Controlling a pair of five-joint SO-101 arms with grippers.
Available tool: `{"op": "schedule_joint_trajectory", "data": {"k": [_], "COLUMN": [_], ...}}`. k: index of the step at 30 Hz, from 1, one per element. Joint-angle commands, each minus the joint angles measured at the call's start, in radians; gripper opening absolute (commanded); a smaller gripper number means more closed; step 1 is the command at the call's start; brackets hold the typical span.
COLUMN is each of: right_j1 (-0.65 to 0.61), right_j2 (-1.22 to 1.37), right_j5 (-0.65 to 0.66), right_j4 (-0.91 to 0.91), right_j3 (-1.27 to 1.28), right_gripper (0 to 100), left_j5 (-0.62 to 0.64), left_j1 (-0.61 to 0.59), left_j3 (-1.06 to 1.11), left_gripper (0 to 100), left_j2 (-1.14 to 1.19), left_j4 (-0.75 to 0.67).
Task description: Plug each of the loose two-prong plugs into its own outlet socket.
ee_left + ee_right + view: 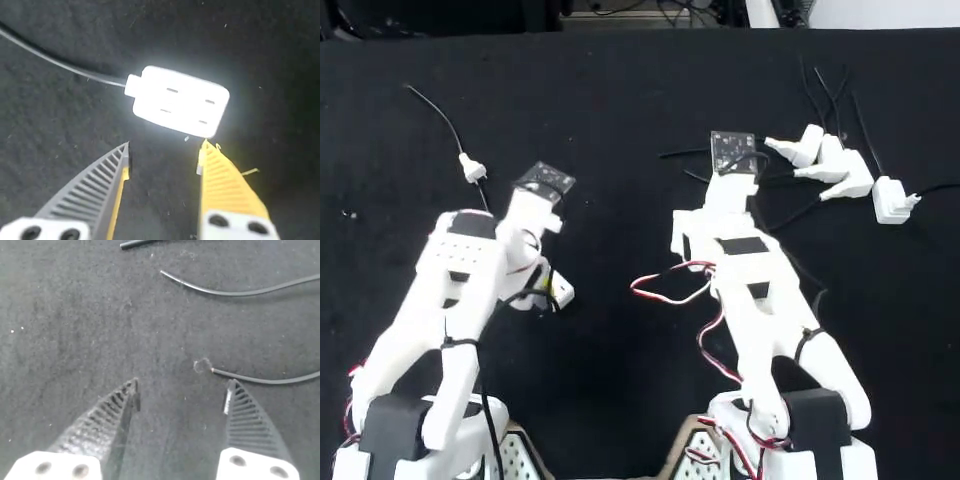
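Spread apart, my left pincer [165, 146] hovers over a white outlet block [177, 102]; my right pincer [182, 384], also apart, hangs above thin cords [240, 291] on black cloth [75, 315].

The plug pile [825, 160] lies on the table [620, 120]. A small block [890, 200] sits just right of the pile. My right gripper [182, 390] is just left of the pile, over thin cables [240, 291]. My left gripper [165, 147] is well left of the pile, with an outlet socket [177, 102] just ahead of its tips. A lone plug [472, 168] lies farther left still.
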Motion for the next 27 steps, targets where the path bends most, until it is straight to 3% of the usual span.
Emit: {"op": "schedule_joint_trajectory", "data": {"k": [1, 9, 13, 16, 21, 24, 27], "right_j1": [-0.025, -0.025, -0.025, -0.025, -0.025, -0.025, -0.025], "right_j2": [-0.039, -0.039, -0.038, -0.038, -0.038, -0.038, -0.038], "right_j5": [-0.011, -0.011, -0.011, -0.011, -0.011, -0.011, -0.011], "right_j4": [0.005, 0.005, 0.005, 0.005, 0.005, 0.005, 0.005], "right_j3": [-0.056, -0.056, -0.056, -0.058, -0.058, -0.058, -0.056], "right_gripper": [26.6, 26.6, 26.6, 26.6, 26.6, 26.6, 26.6], "left_j5": [0.008, 0.164, 0.201, 0.204, 0.206, 0.258, 0.377], "left_j1": [0.056, 0.162, 0.179, 0.163, 0.065, -0.051, -0.163], "left_j3": [0.079, 0.084, 0.054, -0.027, -0.249, -0.289, -0.199], "left_gripper": [22, 22, 22, 22, 22, 22, 22], "left_j2": [-0.005, -0.015, -0.018, -0.038, -0.144, -0.167, -0.110], "left_j4": [-0.143, -0.267, -0.250, -0.130, 0.109, 0.075, -0.095]}}
